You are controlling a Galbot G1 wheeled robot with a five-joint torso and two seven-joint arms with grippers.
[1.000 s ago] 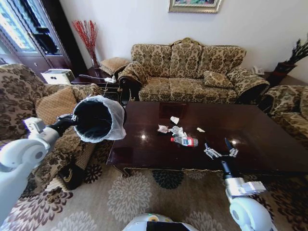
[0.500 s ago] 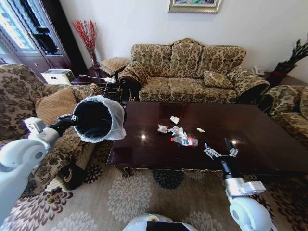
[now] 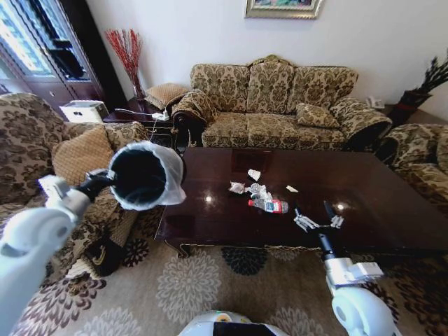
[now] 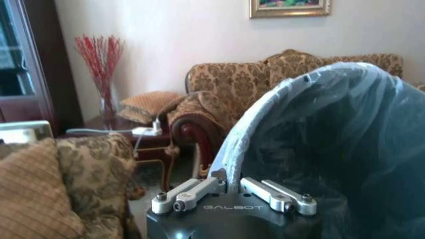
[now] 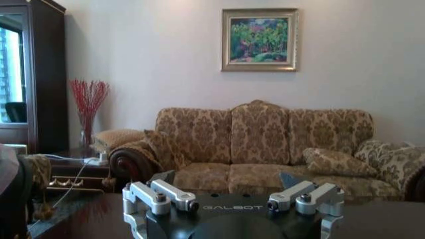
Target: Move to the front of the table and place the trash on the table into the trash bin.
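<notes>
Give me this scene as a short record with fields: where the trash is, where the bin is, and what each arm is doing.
trash: paper scraps and bottle lying mid-table
trash bin: held in the air off the table's left end, mouth tipped toward the camera
left pincer: shut on the bin's rim
right pincer: open, held well above the table's near edge, right of the bottle
</notes>
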